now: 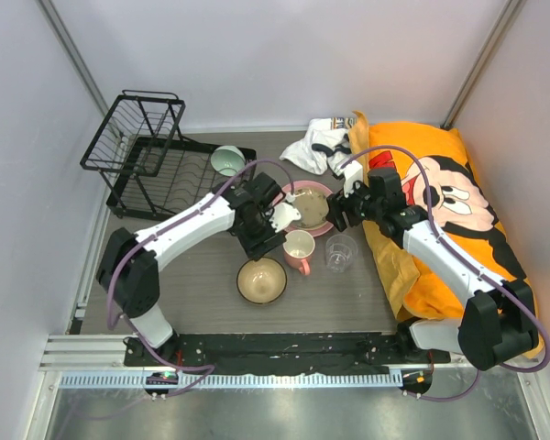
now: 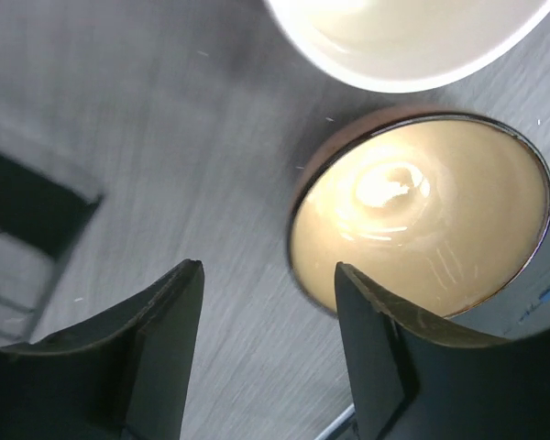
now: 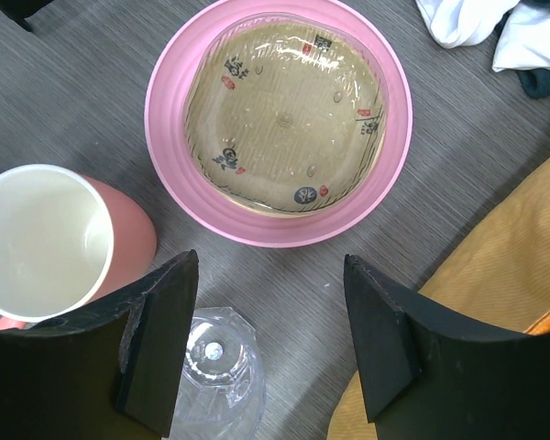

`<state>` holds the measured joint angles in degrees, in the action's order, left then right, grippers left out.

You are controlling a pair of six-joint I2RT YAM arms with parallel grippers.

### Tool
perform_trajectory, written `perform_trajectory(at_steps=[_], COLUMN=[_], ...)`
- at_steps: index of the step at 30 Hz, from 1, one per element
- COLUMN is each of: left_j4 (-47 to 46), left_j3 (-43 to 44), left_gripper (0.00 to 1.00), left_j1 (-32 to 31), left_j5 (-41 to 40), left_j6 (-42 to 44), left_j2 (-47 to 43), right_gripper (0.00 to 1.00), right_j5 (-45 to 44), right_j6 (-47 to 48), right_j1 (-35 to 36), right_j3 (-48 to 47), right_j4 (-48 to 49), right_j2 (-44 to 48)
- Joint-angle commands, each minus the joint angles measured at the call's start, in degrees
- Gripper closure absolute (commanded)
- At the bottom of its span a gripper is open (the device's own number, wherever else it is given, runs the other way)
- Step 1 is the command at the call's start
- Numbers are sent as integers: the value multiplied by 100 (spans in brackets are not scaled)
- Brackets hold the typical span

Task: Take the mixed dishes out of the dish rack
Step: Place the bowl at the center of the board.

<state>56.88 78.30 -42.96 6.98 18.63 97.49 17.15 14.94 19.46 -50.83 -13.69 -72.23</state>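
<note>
so the black dish rack (image 1: 128, 137) is over in the far left corner, and most of the load is out on the table: the large pink plate (image 3: 165, 110) with the tan shallow dish (image 3: 284, 115) sitting in it, and a tan bowl (image 1: 261, 280) nearer the arms. The mint-green bowl (image 1: 227, 160) is the one not unloaded, at the right end of the rack's lower tray. The pink mug (image 1: 299, 247) and clear glass cup (image 1: 340, 252) stand side by side. The left gripper (image 2: 268, 275) hangs over the tan bowl, jaws apart, nothing in them; the right gripper (image 3: 270, 259) is spread above the cup, also empty. I reckon lefty is finishing with that bowl, so it should lift straight up clear of the rim before swinging rackward, the mug's just beside it
</note>
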Motion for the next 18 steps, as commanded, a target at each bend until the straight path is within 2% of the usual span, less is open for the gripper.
perform_trajectory(at_steps=[1,3,7,14,18], left_j4=[-11,-80,-624,-2495,-3646], left_j3=[483,528,380,-192,-385], left_gripper=[36,33,20,6,0], left_j1=[182,218,393,867,1193], left_j5=[-250,-425,-1294,-2191,-2210], left_j6=[166,376,843,1871,2433], left_j2=[-521,-600,-906,-1303,-1224], right_gripper=[31,31,31,31,31], right_j5=[78,78,87,122,113], right_j6=[79,88,88,79,106], right_j1=[-30,-30,-30,-39,-39], right_j3=[12,12,12,3,3], right_j4=[209,218,218,200,192], right_j2=[226,226,244,192,174])
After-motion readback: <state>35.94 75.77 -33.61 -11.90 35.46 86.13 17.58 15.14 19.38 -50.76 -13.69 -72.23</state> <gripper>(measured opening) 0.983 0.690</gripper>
